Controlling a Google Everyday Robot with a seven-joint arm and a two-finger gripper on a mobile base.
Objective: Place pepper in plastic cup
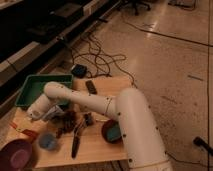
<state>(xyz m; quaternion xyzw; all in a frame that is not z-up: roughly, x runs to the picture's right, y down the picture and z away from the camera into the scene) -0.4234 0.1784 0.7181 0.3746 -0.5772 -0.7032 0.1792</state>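
Gripper (pixel 36 115), hold unreadable, hangs near the glossy red-orange toy pepper (pixel 28 134); centre your grasp, then make for the light-blue plastic cup (pixel 47 141).

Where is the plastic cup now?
In the camera view's lower left, the plastic cup stands right of the purple bowl; the pepper lies just left of it, and the gripper is behind them.
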